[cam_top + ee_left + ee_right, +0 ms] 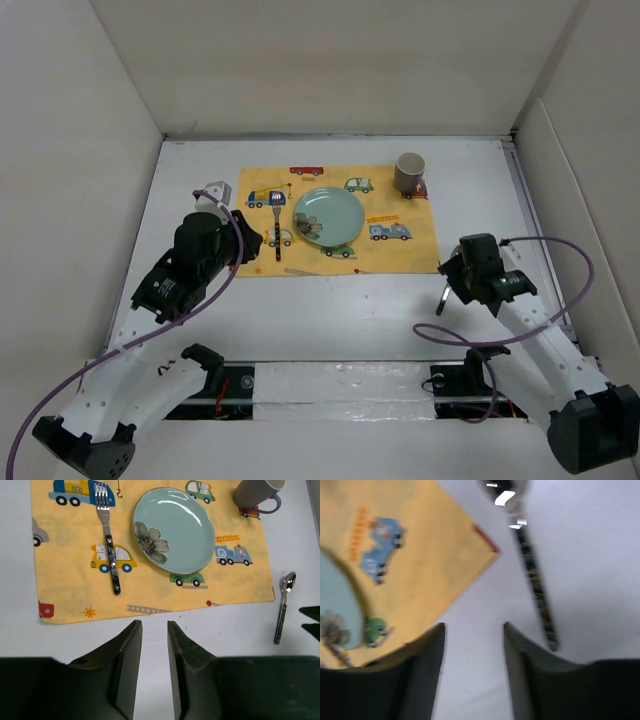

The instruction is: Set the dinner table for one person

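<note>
**Layout.** The dinner table [330, 310] carries a yellow placemat [400, 255] at its centre. A plate [327, 217] sits mid-mat, a fork [276, 225] lies just left of it, and a mug [410, 172] stands on the mat's far right corner. The spoon [283, 607] lies off the mat on bare tabletop, just right of the near right corner, with its bowl far and its handle near.

**Right gripper** [472, 645]: the fingers are moderately parted with nothing between them. It sits just left of the spoon, and the handle's near end lies outside its right finger. The tips are clear of the table.

**Left gripper** [152, 650]: the fingers are narrowly parted and it is empty. It is over bare table just near of the mat's near edge.

**Assessment.** The spoon appears to be the one item out of place. The step in hand is judged to be the right arm taking it to lay on the mat right of the plate.

**Recommendation.**
- Shift the gripper right until the handle is centred between the fingers, crossing it near mid-length.
- Descend fully, as the handle is thin and lies flat.
- Close firmly, since polished metal may pivot or slip.
- Lay the spoon parallel to the fork, clear of the plate rim and the mug.
- Keep the left arm where it is, out of the way.
</note>
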### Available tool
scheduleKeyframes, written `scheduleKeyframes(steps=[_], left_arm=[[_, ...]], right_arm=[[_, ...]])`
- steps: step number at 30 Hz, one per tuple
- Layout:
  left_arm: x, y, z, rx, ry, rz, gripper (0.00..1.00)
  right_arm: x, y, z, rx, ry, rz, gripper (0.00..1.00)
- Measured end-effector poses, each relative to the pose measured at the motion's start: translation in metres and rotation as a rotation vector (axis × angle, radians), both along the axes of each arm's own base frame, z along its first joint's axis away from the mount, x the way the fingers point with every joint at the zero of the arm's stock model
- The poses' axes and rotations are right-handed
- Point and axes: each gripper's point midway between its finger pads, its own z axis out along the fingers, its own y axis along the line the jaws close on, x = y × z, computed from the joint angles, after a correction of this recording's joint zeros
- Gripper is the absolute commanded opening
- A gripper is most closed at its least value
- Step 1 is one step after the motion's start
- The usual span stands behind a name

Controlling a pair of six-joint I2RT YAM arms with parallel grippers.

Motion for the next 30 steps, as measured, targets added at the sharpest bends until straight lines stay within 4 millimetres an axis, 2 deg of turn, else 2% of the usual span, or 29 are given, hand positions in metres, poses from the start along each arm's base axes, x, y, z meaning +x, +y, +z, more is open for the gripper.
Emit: scheduleKeyframes(steps=[1, 2, 4, 7, 8, 9, 10, 12, 18, 22, 23, 25, 28, 29, 30], left_arm=[[0.000, -0.001, -0.001, -0.005, 0.003, -0.005, 0.27], [0.000, -0.003, -0.002, -0.010, 0.004, -0.011, 0.28], [-0.001, -0.005, -0.006, -0.009, 0.014, -0.020, 0.28], [-0.001, -0.008, -0.010, -0.003, 0.025, -0.031, 0.28], [-0.001, -0.009, -0.010, -0.002, 0.023, -0.034, 0.28], [-0.001, -0.010, -0.010, -0.002, 0.023, -0.039, 0.29], [-0.001, -0.010, -0.009, -0.002, 0.020, -0.041, 0.29], [0.000, -0.011, -0.008, -0.004, 0.014, -0.041, 0.28], [0.002, -0.014, -0.009, -0.015, 0.008, -0.052, 0.29], [0.001, -0.015, -0.013, -0.013, 0.015, -0.055, 0.28], [0.001, -0.014, -0.014, -0.011, 0.016, -0.054, 0.29], [0.002, -0.014, -0.013, -0.010, 0.011, -0.050, 0.28], [0.005, -0.012, -0.011, -0.004, -0.005, -0.039, 0.28], [0.006, -0.012, -0.009, -0.005, -0.012, -0.036, 0.28], [0.008, -0.012, -0.008, -0.005, -0.019, -0.036, 0.28]], right_arm=[[-0.009, -0.009, -0.008, -0.006, 0.030, -0.031, 0.71], [-0.015, -0.018, -0.013, -0.005, 0.053, -0.066, 0.71], [-0.020, -0.031, -0.020, 0.000, 0.089, -0.117, 0.63], [-0.021, -0.041, -0.034, 0.005, 0.168, -0.163, 0.61], [-0.022, -0.043, -0.042, 0.001, 0.210, -0.169, 0.53], [-0.022, -0.043, -0.044, 0.001, 0.226, -0.163, 0.49], [-0.026, -0.045, -0.060, -0.012, 0.312, -0.161, 0.49], [-0.025, -0.045, -0.066, -0.019, 0.363, -0.134, 0.48], [-0.006, -0.042, -0.067, -0.032, 0.367, -0.077, 0.50], [-0.009, -0.043, -0.075, -0.048, 0.407, -0.054, 0.47], [-0.010, -0.043, -0.078, -0.051, 0.425, -0.048, 0.41], [-0.009, -0.043, -0.080, -0.061, 0.445, -0.029, 0.37], [-0.003, -0.042, -0.080, -0.073, 0.467, -0.004, 0.26], [0.000, -0.042, -0.080, -0.078, 0.475, 0.005, 0.07], [0.003, -0.042, -0.080, -0.084, 0.482, 0.017, 0.00]])
